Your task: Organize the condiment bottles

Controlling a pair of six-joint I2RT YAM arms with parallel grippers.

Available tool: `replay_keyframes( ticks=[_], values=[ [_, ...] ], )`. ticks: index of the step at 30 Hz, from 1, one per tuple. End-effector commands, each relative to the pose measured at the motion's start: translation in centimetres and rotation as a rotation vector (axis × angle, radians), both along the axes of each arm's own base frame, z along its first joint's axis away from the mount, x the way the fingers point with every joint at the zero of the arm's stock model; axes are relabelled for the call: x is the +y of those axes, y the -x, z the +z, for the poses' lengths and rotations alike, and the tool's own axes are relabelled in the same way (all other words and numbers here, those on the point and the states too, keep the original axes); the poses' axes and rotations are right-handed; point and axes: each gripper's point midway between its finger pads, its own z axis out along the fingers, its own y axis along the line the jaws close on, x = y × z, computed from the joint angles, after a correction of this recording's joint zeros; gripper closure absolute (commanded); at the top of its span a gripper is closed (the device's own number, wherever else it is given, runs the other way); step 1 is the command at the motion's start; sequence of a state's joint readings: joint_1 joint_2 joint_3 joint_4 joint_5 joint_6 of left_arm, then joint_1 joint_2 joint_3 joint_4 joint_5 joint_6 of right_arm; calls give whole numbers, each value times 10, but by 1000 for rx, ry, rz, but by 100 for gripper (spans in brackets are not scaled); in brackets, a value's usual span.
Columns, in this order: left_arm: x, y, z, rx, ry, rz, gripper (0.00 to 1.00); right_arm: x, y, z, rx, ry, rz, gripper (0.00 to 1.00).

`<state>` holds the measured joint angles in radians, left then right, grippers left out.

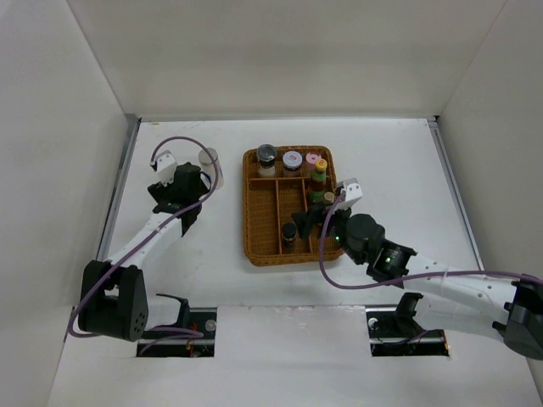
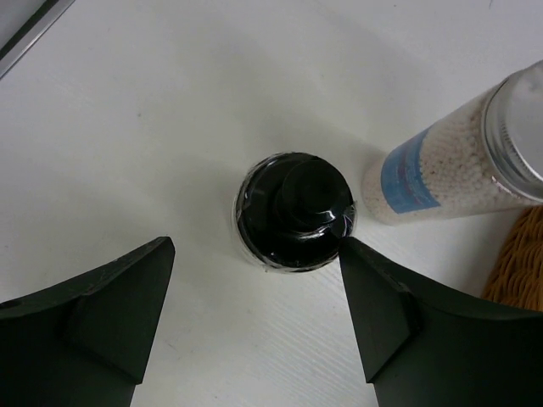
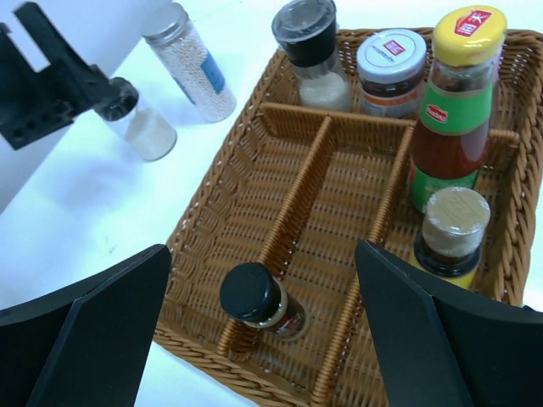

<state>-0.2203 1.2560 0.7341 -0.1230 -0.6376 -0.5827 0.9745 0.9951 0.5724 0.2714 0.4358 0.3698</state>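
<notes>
A small clear shaker with a black cap (image 2: 295, 210) stands on the white table between the jaws of my left gripper (image 2: 256, 243). The right finger (image 2: 373, 297) touches its side and the left finger (image 2: 127, 288) stands apart, so the gripper is open. Beside it is a white-granule cylinder with a blue label (image 2: 424, 170) (image 1: 208, 158). My right gripper (image 3: 263, 253) hangs open above the wicker tray (image 3: 212, 195), over a black-capped jar (image 3: 254, 297) (image 1: 289, 233). In the tray's far part are a grinder (image 3: 310, 42), a white-lidded jar (image 3: 390, 64), a yellow-capped sauce bottle (image 3: 450, 110) and a tan-capped bottle (image 3: 454, 229).
The tray (image 1: 251, 212) sits mid-table with slim wicker dividers (image 3: 297, 186) that form long compartments. Its corner (image 2: 519, 263) lies close to the right of the cylinder. White walls enclose the table on three sides. My left gripper (image 1: 182, 191) is left of the tray.
</notes>
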Motion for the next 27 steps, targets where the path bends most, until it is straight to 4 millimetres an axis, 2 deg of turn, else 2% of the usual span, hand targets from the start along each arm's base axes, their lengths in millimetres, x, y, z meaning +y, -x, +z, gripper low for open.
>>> replay_keyframes(
  ticks=[1, 7, 12, 15, 18, 22, 24, 27],
  values=[
    [-1, -24, 27, -83, 14, -12, 22, 7, -1, 19, -39, -85, 22, 3],
    [-6, -43, 27, -79, -6, -40, 21, 11, -1, 13, -29, -77, 32, 3],
    [-6, -51, 12, -44, -14, -42, 21, 14, -2, 10, -23, -72, 37, 3],
    [-7, -56, 12, -55, -11, -44, 22, 13, -2, 10, -26, -76, 37, 3],
    [-9, -59, 19, -70, -22, -47, 33, 15, -2, 7, -21, -70, 41, 3],
    [-7, -58, 19, -69, -32, -43, 53, 17, -2, 7, -18, -72, 44, 3],
    [-6, -48, 27, -87, -44, -30, 61, 16, -2, 6, -18, -72, 44, 3],
    [-22, -17, 55, -155, -80, -56, 62, 15, -1, 8, -20, -75, 44, 3]
  ],
)
